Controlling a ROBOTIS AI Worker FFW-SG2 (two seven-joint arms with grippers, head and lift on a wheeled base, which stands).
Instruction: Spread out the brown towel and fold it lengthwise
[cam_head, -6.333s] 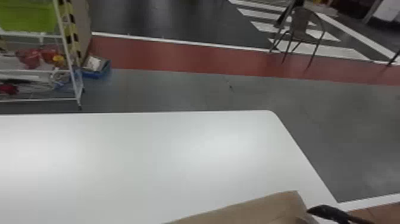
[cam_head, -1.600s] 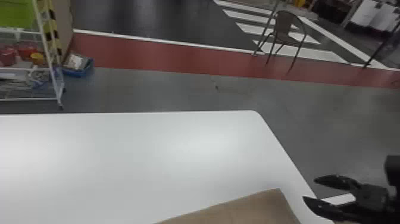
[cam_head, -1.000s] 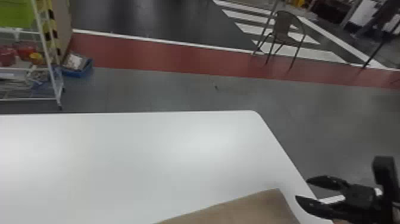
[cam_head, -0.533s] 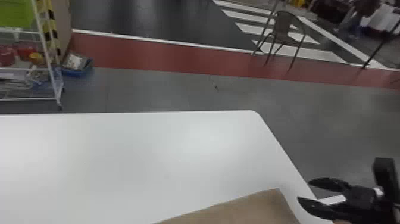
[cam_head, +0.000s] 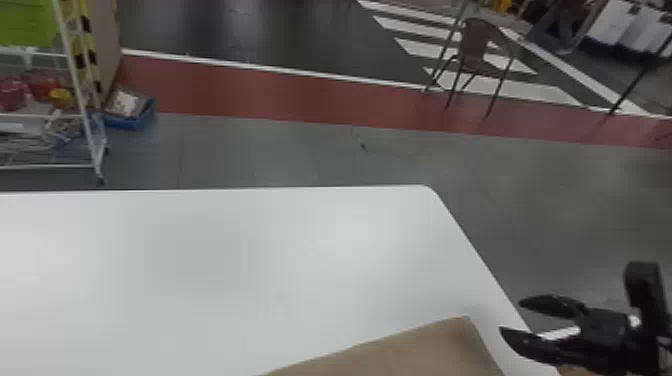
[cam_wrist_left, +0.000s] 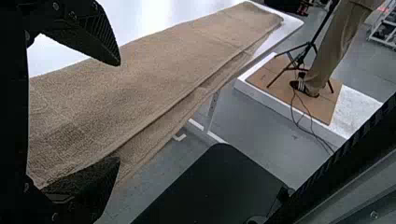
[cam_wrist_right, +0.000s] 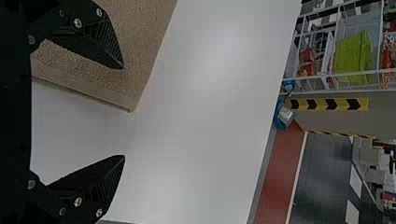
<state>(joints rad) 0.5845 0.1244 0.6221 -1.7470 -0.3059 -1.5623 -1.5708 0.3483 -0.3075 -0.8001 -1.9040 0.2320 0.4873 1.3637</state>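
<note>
Your right gripper (cam_head: 511, 316), black and two-fingered, stands open at four o'clock in the head view; your matching left gripper (cam_wrist_left: 119, 112) is spread too. On the white, round-cornered worktop (cam_head: 200, 275), the long brown terry towel (cam_head: 425, 352) lies at five o'clock, its long axis seemingly following the near edge, roughly nine to three. Expect it to be light, soft and floppy; you'd best pinch every layer at its hemmed corner (cam_head: 460, 325).
</note>
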